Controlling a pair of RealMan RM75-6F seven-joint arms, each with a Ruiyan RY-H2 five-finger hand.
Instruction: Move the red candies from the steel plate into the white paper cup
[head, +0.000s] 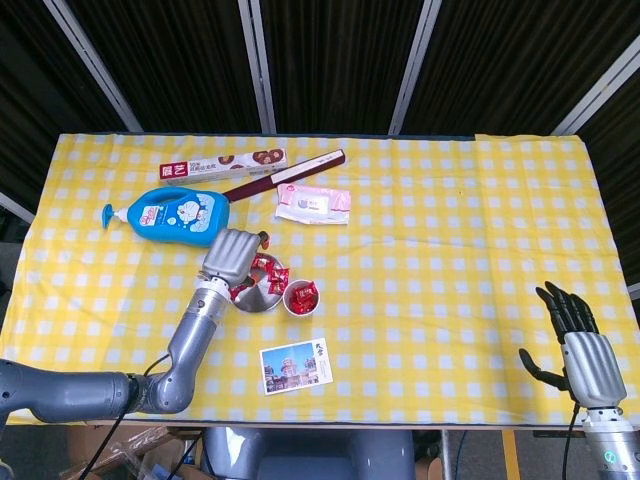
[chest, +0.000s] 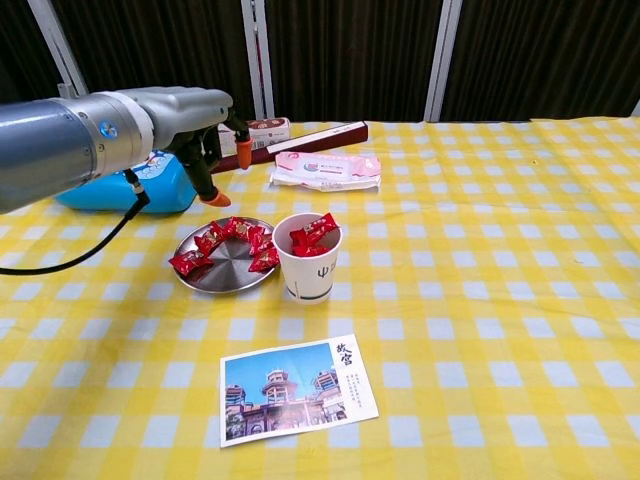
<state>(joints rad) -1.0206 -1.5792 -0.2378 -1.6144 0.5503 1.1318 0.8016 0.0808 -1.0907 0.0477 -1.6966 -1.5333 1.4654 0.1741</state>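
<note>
The steel plate holds several red candies and sits just left of the white paper cup. More red candies fill the top of the cup. My left hand hovers above the plate's far-left side, fingers apart and pointing down, with nothing in it. From the head view, the left hand covers the left part of the plate, and the cup stands to its right. My right hand rests open at the table's near right edge, far from both.
A blue lotion bottle lies behind the plate, close under the left arm. A pack of wipes, a biscuit box and a long dark red box lie further back. A postcard lies in front of the cup.
</note>
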